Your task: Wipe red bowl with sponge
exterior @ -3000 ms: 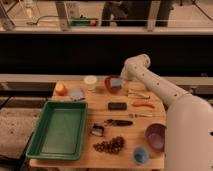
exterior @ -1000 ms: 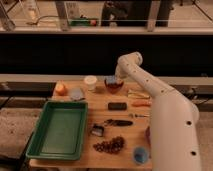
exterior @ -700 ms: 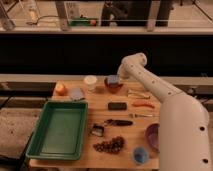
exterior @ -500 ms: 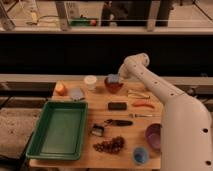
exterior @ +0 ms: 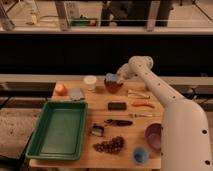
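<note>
The red bowl (exterior: pixel 114 86) sits at the back of the wooden table (exterior: pixel 85 155), just right of a white cup (exterior: pixel 90 82). The pale blue sponge (exterior: pixel 112 78) rests at the bowl's mouth, on its upper rim. My gripper (exterior: pixel 116 78) is right over the bowl, at the end of the white arm that reaches in from the right. It is opening at the sponge. Much of the bowl's inside is hidden by the sponge and the gripper.
A green tray (exterior: pixel 57 129) fills the left front. An orange fruit (exterior: pixel 60 89) and a grey-blue square piece (exterior: pixel 76 94) lie back left. A black block (exterior: pixel 117 106), carrot (exterior: pixel 142 104), cutlery (exterior: pixel 118 122), grapes (exterior: pixel 110 145), blue cup (exterior: pixel 140 154) and purple bowl (exterior: pixel 153 136) also lie there.
The arm has moved only a little over the red bowl, and its gripper has begun to open at the sponge. The bowl stays in place.
</note>
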Robot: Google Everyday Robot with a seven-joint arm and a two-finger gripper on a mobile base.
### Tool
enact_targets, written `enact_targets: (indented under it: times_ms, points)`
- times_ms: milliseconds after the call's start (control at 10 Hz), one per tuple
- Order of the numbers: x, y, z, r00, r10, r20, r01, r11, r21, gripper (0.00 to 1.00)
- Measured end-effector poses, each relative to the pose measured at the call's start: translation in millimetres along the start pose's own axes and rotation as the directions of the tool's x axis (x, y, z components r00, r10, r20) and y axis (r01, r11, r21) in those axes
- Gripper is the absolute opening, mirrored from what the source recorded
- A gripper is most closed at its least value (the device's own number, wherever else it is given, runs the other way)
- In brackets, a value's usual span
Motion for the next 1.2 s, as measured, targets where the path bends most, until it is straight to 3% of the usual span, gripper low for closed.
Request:
enact_targets:
  times_ms: [200,400,1200]
  points:
    - [6,3,-1,1.000,0.009,0.001,-0.009,1.000,0.001,0.57]
    - [-4,4,-1,1.000,0.000,0.012,0.000,1.000,0.008,0.77]
    - [-7,1,-7,1.000,-0.007,0.008,0.007,0.999,0.032,0.80]
